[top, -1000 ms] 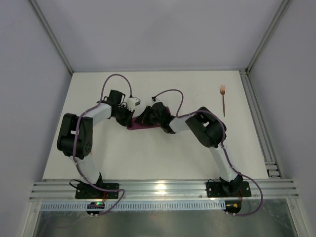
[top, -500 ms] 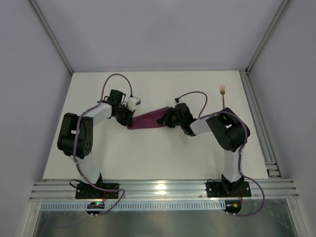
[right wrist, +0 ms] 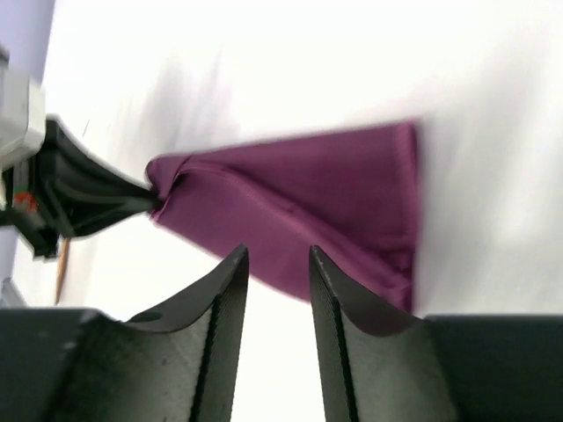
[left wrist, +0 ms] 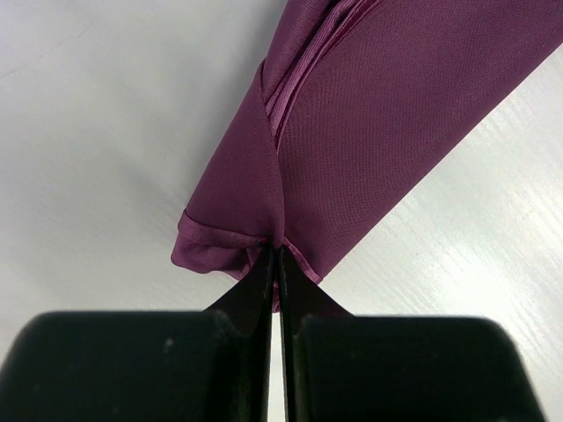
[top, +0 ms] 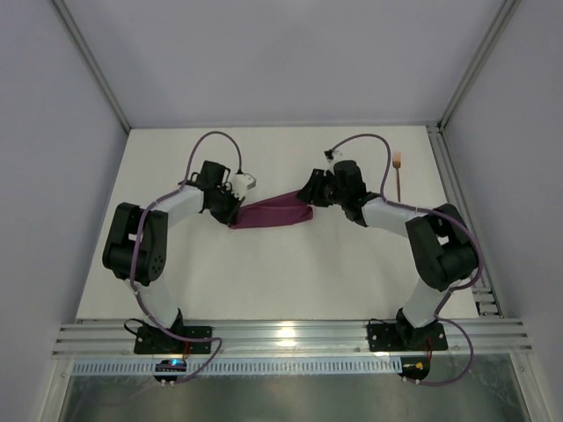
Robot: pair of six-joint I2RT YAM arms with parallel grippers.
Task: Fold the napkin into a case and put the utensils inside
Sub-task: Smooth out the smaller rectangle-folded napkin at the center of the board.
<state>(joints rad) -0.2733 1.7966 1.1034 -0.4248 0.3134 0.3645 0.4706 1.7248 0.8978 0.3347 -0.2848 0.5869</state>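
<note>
While your L gripper (left wrist: 277, 264) clamps 1 end of the soft maroon-purple cloth napkin (top: 274, 214), a folded strip on the white table (top: 264, 281), the R gripper (right wrist: 277, 264) hangs w/ jaws apart, empty, beside the other end. Tug w/ L alone & the layers may unfold.

My white work table (top: 264, 272), seen from above. A maroon-purple napkin (top: 273, 214), folded into a long narrow band, lies across the table's middle, running left to right. Well apart from it, a slim copper fork (top: 398, 176) lies near the far right edge, tines pointing away from me.
</note>
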